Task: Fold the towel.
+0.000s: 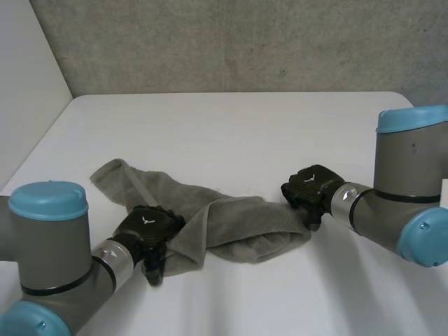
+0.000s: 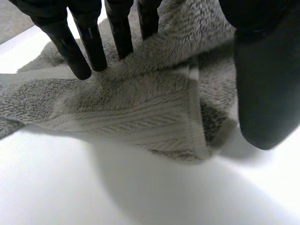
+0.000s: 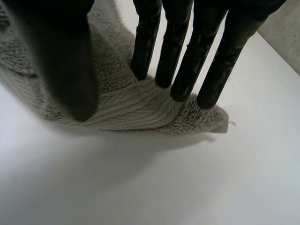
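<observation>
Overhead, the grey towel [image 1: 231, 220] lies crumpled in a long, loose band across the near part of the white surface [image 1: 231, 133], running from left to right between the two arms. The left robot hand [image 1: 148, 229] sits on the towel's near edge, left of its middle, where a flap of cloth is turned over, and the right robot hand [image 1: 308, 187] rests at the towel's right end. Next, in the left wrist view, the left robot hand is open: its straight fingers [image 2: 89, 44] touch the top of the pile just behind a ribbed hem band, while the thumb [image 2: 265, 79] stands apart, its tip over the bare surface beside the towel's corner. Lastly, in the right wrist view, the right robot hand is likewise open, its straight fingers [image 3: 187, 56] resting with their tips on the ribbed corner, the thumb [image 3: 65, 61] spread away in front of the hem.
</observation>
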Robot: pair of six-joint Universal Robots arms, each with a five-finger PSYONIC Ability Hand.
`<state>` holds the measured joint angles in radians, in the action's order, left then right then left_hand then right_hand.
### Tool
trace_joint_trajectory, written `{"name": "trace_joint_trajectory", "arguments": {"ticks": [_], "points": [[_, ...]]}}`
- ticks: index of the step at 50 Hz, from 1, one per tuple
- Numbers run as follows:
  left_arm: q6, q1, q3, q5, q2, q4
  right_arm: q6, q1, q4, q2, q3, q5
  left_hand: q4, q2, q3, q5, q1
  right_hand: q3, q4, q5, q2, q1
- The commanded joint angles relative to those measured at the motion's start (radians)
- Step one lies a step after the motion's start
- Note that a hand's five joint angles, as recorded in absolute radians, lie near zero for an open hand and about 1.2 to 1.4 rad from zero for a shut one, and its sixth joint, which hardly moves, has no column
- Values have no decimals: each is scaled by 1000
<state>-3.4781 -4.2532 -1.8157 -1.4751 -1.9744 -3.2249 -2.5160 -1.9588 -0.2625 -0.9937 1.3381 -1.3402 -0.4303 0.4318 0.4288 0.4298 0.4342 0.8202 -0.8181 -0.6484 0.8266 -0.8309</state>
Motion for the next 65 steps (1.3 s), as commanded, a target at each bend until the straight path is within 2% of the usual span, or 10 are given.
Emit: {"name": "trace_joint_trajectory", "arguments": {"ticks": [1,8,17,27,32,44,49,58,63,65], "points": [[-4,24,22,-76,-21,-99,-7,-6,97,38,-17,-11,-241,240,243,67,237,545,-547,-542,538,-534],[-99,38,87,-137,-76,-165,-69,-8,254,37,-69,-45,-950,949,952,777,947,576,-578,-573,570,-565],[-168,36,257,-154,-93,-185,-95,-9,480,23,-94,-63,-966,964,967,792,962,576,-578,-573,570,-565],[-99,-3,702,-218,-17,-330,-136,-8,1048,-149,-77,-218,-966,964,967,792,962,576,-578,-573,570,-565],[-58,-31,699,-223,18,-446,-164,-9,976,-186,-50,-188,-966,964,967,792,962,576,-578,-573,570,-565],[-32,-51,403,-209,25,-418,-144,8,606,-192,58,6,-966,964,967,792,962,576,-578,-573,570,-565],[-38,-66,210,-177,14,-336,3,46,363,-154,133,78,-926,924,927,752,922,576,-578,-573,570,-565],[-41,-114,88,-83,25,-253,241,57,279,-69,237,75,-828,827,830,654,825,576,-578,-573,570,-565],[-41,-129,75,-74,71,-196,230,63,273,-79,246,72,-746,745,748,572,742,239,-242,-237,233,-229],[-38,-132,72,-62,98,-149,203,61,273,-98,246,72,-667,666,669,493,664,-155,153,158,-161,165]]}}
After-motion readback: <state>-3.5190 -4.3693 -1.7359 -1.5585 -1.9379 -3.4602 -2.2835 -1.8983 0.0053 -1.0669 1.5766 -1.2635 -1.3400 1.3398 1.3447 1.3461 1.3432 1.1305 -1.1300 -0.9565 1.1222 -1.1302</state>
